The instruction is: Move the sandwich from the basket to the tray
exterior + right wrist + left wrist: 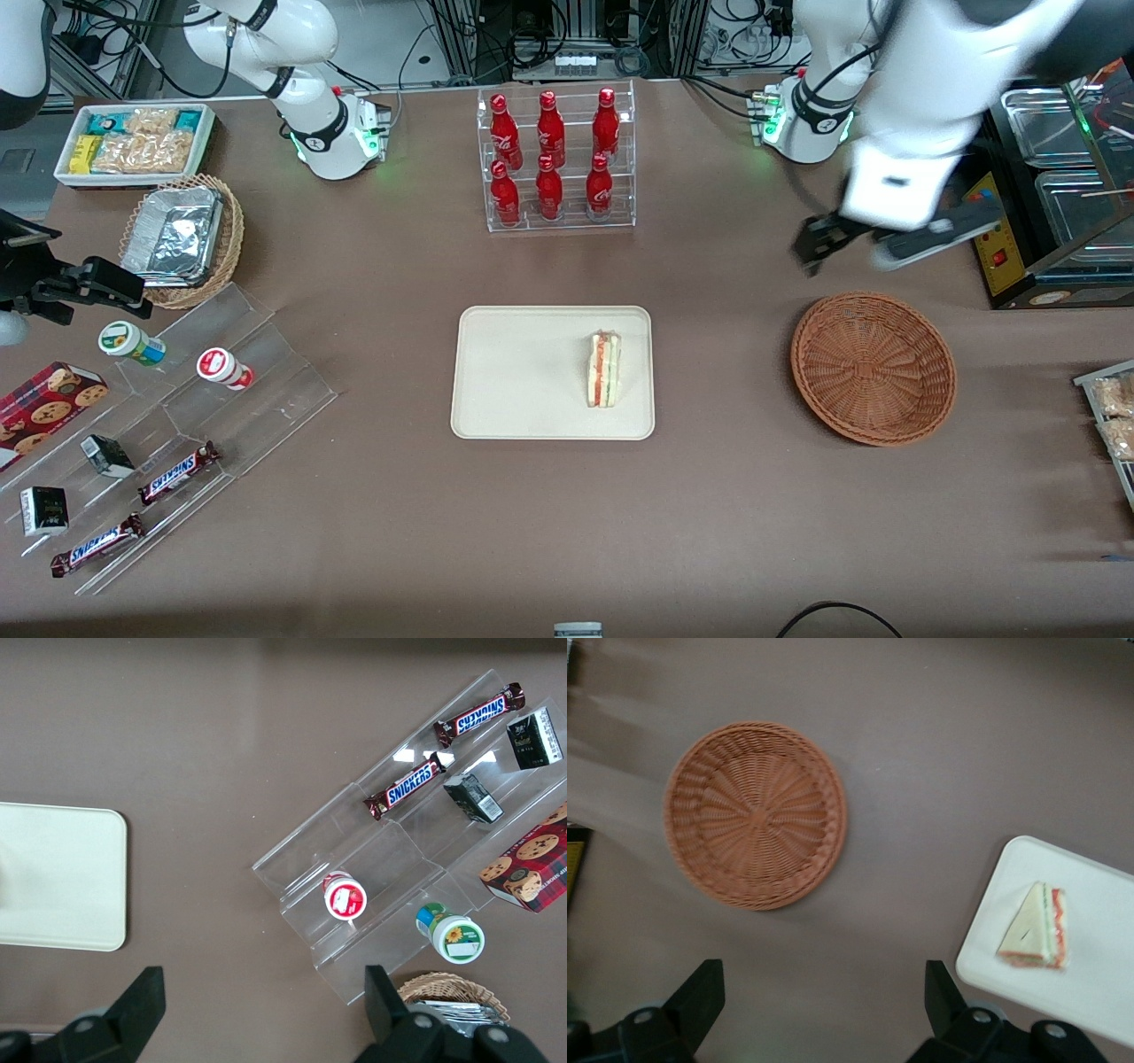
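Front view, near to far. Lower left of frame: clear stepped display (168, 416) holding two Snickers bars (177, 472), small dark boxes and two small lidded cups (131, 343); a cookie box (44, 408) lies just beside it on the counter (372, 532).

Centre of frame: tray (532, 416), flat on the counter. Sandwich (604, 369) lies on the tray, in the part nearest the basket, filling edge showing as orange-red and green stripes. Wrist view confirms: sandwich (1036, 928) rests wholly inside the tray (983, 948) rim, nothing touching it.

Centre right of frame: basket (873, 368), upright, nothing in it; well apart from the tray. Wrist view shows its bare woven floor (755, 813).

Above the basket in the frame, farther from the camera: tool (819, 244), raised off the counter, fingers (698, 997) spread wide, nothing held between them.

Upper centre of frame: clear rack of six red bottles (554, 159). Upper left: tan wicker basket with foil container (177, 237), and farther still a white bin of snack packets (137, 142).
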You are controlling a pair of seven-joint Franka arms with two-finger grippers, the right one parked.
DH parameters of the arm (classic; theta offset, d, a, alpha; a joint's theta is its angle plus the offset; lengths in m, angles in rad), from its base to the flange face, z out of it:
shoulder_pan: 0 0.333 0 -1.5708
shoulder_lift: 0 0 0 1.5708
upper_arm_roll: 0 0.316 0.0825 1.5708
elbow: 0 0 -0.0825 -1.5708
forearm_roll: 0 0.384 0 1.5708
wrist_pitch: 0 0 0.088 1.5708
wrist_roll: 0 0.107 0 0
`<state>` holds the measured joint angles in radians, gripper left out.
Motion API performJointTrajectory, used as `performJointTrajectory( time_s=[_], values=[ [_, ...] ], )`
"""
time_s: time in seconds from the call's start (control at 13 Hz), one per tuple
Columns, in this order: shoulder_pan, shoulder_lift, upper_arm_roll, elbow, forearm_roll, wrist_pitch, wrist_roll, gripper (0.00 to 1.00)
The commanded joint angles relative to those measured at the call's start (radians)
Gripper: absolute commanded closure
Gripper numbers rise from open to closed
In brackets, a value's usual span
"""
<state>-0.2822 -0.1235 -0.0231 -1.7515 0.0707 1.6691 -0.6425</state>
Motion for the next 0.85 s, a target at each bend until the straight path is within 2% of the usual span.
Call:
performJointTrajectory(
  time_s=[0.0,0.15,0.38,0.77],
  values=[
    [0.157,-0.082,-0.017,-0.028,-0.081,-0.083,0.235,0.00],
    [0.250,-0.091,-0.020,-0.028,-0.088,-0.112,0.386,0.00],
    [0.314,-0.088,-0.029,-0.026,-0.089,-0.152,0.451,0.00],
    [0.293,-0.044,-0.031,0.035,-0.089,-0.155,0.455,0.00]
  ],
)
